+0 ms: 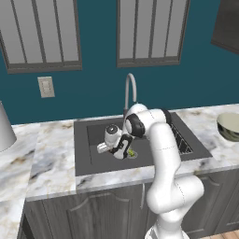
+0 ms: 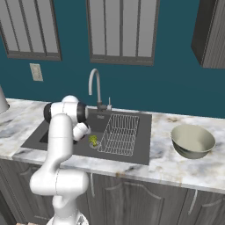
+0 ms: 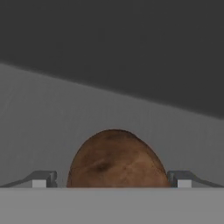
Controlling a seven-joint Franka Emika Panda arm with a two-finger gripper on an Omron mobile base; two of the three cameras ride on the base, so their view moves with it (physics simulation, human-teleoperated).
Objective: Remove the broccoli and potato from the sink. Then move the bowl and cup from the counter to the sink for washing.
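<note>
Down in the dark grey sink [image 1: 93, 158], my gripper [image 1: 122, 150] stands open. In the hand view the reddish-brown potato [image 3: 116, 159] lies on the basin floor between my two fingertips [image 3: 43, 178], close to both. The small yellow-green broccoli [image 1: 132, 152] [image 2: 93, 140] lies beside the hand, near the drain. The wide cream bowl [image 1: 228, 126] [image 2: 192, 140] stands on the marble counter [image 2: 169, 169] to the right of the sink. The cup is out of view.
A wire rack [image 2: 119, 134] [image 1: 181, 140] fills the sink's right half. The curved chrome faucet [image 1: 130, 88] [image 2: 94, 85] rises behind the basin. A pale grey object [image 1: 4, 128] stands at the counter's far left.
</note>
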